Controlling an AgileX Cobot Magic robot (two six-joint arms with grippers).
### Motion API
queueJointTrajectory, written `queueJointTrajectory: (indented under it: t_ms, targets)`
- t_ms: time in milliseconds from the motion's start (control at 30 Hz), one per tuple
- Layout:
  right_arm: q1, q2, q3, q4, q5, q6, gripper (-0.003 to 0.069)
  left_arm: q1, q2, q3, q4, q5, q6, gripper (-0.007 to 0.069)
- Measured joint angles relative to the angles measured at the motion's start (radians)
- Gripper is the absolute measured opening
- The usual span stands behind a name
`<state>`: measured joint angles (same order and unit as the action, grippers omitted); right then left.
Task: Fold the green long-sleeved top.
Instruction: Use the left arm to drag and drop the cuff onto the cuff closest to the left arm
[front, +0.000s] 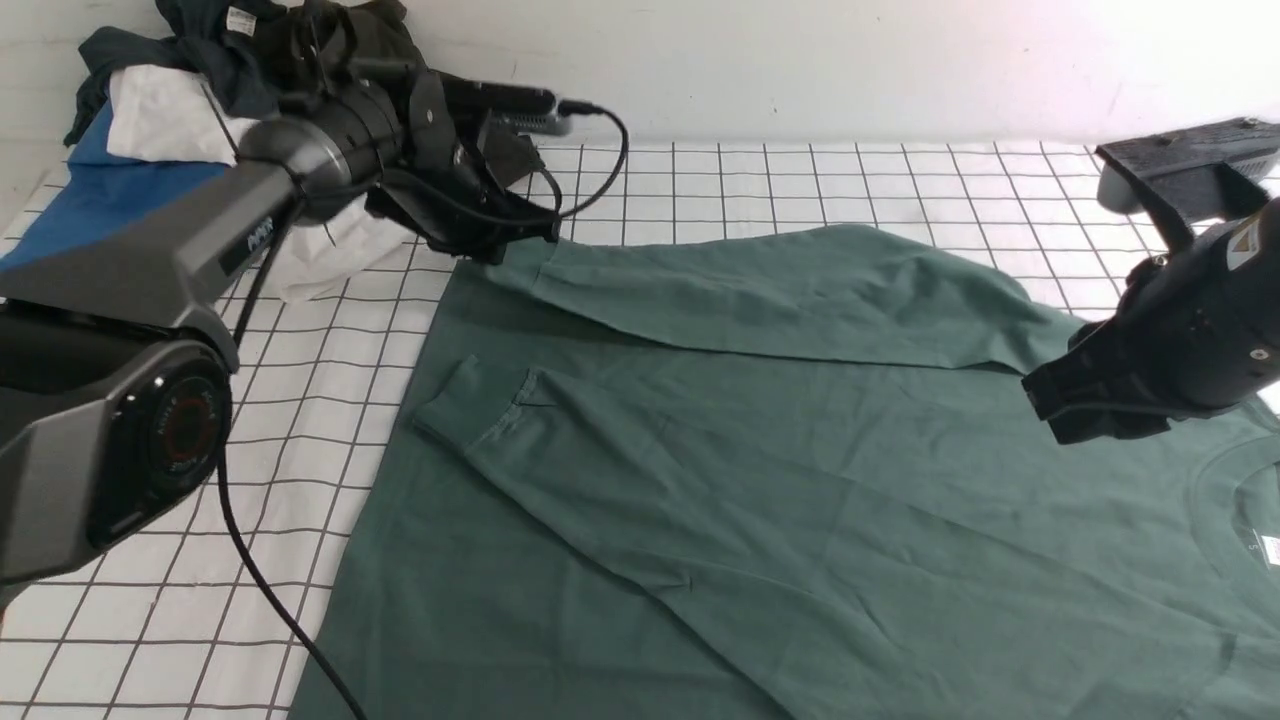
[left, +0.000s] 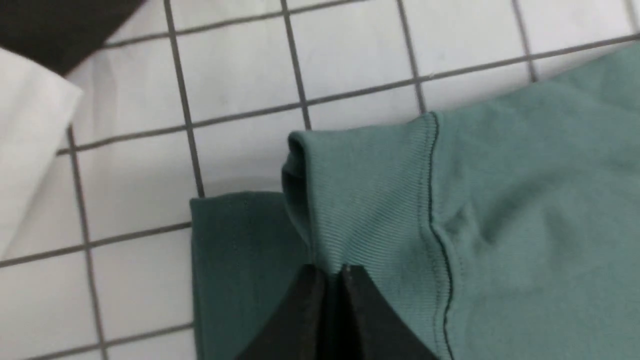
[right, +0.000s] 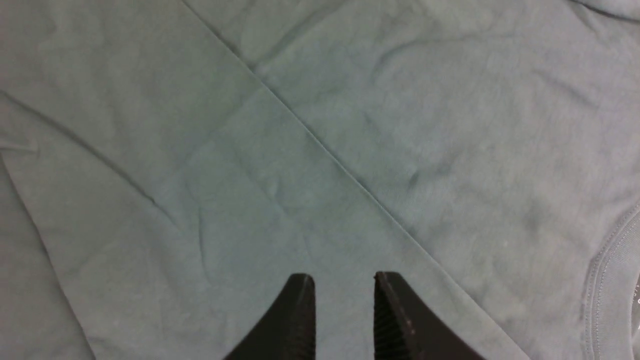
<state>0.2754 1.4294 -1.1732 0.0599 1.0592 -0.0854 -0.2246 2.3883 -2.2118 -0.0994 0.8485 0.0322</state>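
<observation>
The green long-sleeved top (front: 800, 480) lies spread flat on the white grid table (front: 800, 180), with its ribbed neck (front: 1225, 480) at the right. Both sleeves are folded across the body: the far sleeve (front: 780, 290) and the near sleeve, whose cuff (front: 450, 400) lies at the left. My left gripper (front: 500, 248) is at the top's far left corner, shut on the far sleeve's ribbed cuff (left: 370, 190); in the left wrist view the gripper (left: 330, 270) pinches the cuff's edge. My right gripper (front: 1065, 420) hovers open and empty over the fabric near the shoulder, as the right wrist view (right: 345, 275) shows. No logo shows.
A pile of clothes sits at the back left: a white piece (front: 160, 115), a blue piece (front: 90, 200), a dark navy garment (front: 210, 40) and a dark olive-black garment (front: 370, 30). A white wall stands behind the table. Bare grid table lies left of the top (front: 300, 400).
</observation>
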Motion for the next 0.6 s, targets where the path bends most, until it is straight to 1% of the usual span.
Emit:
queueJointTrajectory:
  t_ms: [200, 233, 267, 300, 333, 400, 467, 567, 600]
  targets:
    - [0.0, -0.015, -0.013, 0.0, 0.019, -0.001, 0.0168, -0.031, -0.224, 0.0, -0.108, 0.233, 0.1, 0.0006]
    - [0.0, -0.016, -0.013, 0.0, 0.021, -0.002, 0.0168, -0.031, -0.237, 0.0, -0.112, 0.249, 0.104, 0.0006]
    - [0.0, -0.034, -0.013, 0.0, 0.028, -0.004, 0.0168, -0.033, -0.283, 0.0, -0.134, 0.316, 0.113, 0.0006]
    - [0.0, -0.036, -0.013, 0.0, 0.029, -0.004, 0.0168, -0.033, -0.283, 0.0, -0.135, 0.316, 0.114, 0.0006]
    - [0.0, -0.062, -0.013, 0.0, 0.041, -0.007, 0.0168, -0.033, -0.319, 0.0, -0.139, 0.371, 0.114, 0.0006]
    - [0.0, -0.089, -0.013, 0.0, 0.051, -0.008, 0.0168, -0.033, -0.335, 0.004, -0.14, 0.386, 0.107, 0.0006]
    - [0.0, -0.134, -0.013, 0.002, 0.08, -0.01, 0.0168, -0.033, -0.373, 0.051, -0.132, 0.388, 0.086, 0.0006]
    - [0.0, -0.218, -0.013, 0.02, 0.136, -0.017, 0.0168, -0.033, -0.449, 0.176, -0.112, 0.388, 0.056, 0.0006]
    - [0.0, -0.267, -0.013, 0.043, 0.156, -0.028, 0.0168, -0.033, -0.513, 0.295, -0.101, 0.388, 0.052, 0.0006]
